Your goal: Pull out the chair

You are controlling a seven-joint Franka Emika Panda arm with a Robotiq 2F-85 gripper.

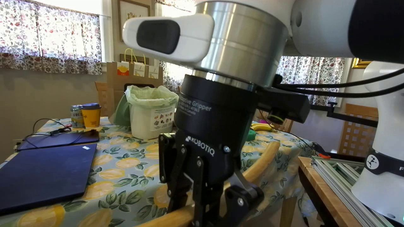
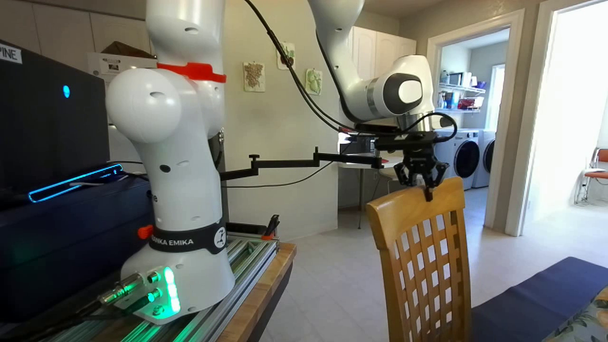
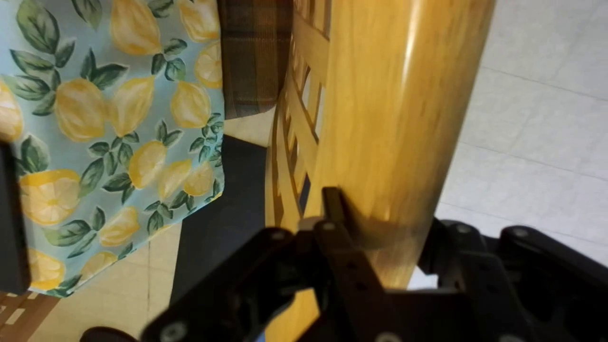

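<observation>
Where fingers grip its curved rail, the chair is golden and glossy, latticed below

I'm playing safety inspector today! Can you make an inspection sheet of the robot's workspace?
Surface: lemon-print tablecloth, hanging over the edge
Job's things: wooden chair, standing
Clutter: dark closed laptop, yellow cup, lined bin and bananas on the tablecloth
Gripper: fingers either side of the chair's top rail; clamped
Cables: black cables by the gripper; none seen around the chair
Surroundings: flowery curtains, white front-loading machine
</observation>
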